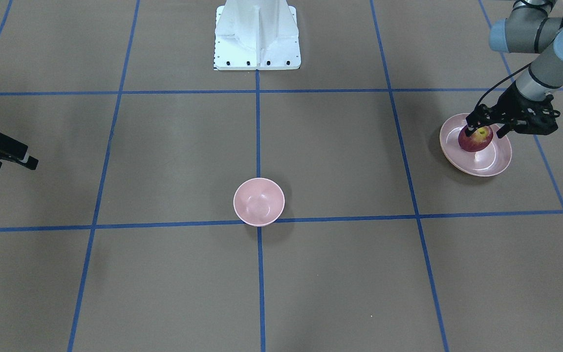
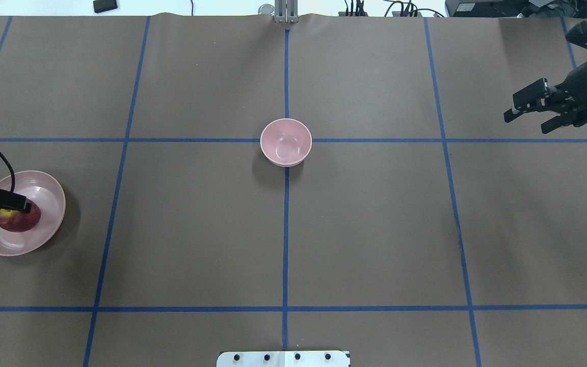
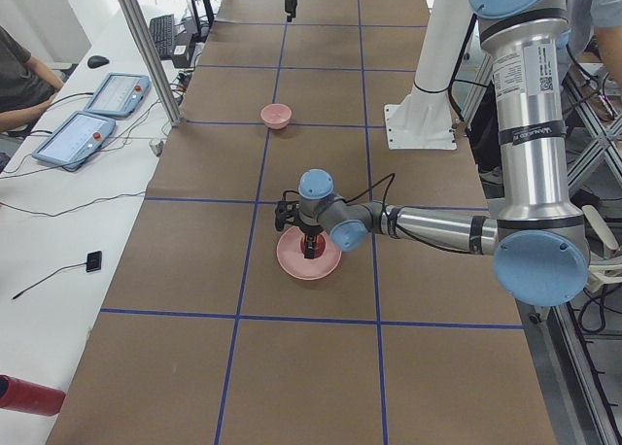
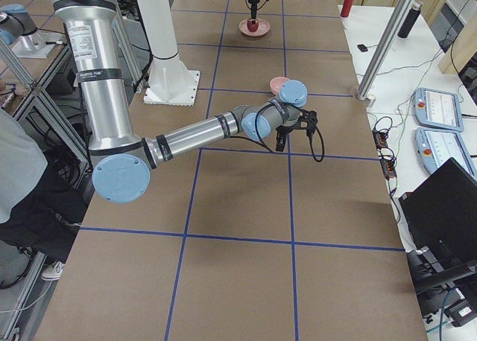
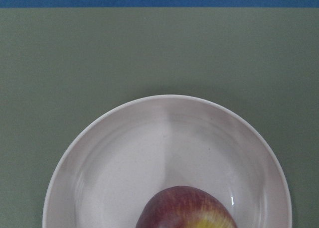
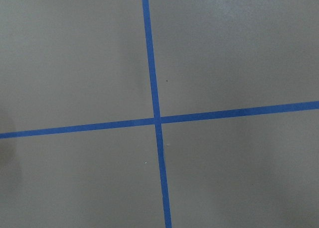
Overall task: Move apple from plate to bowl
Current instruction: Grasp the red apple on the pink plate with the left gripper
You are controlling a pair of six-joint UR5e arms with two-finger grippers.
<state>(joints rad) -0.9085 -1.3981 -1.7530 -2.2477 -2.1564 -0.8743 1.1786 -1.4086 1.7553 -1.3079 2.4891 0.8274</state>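
The dark red apple (image 1: 474, 142) with a yellow stem patch lies on the wide pink plate (image 1: 491, 159) at the table's left end, also seen overhead (image 2: 18, 221) on the plate (image 2: 44, 193). My left gripper (image 1: 484, 131) is open, its fingers down on either side of the apple's top; I cannot tell whether they touch it. The left wrist view shows the apple (image 5: 187, 210) at its bottom edge. The small deep pink bowl (image 2: 286, 141) stands empty at the table's middle. My right gripper (image 2: 528, 114) is open and empty, held above the far right end.
The robot's white base (image 1: 257, 34) stands at the table's near-robot edge. Blue tape lines (image 2: 286, 229) cross the brown table. Between plate and bowl lies only bare table surface. Control tablets (image 3: 83, 134) lie on the side bench.
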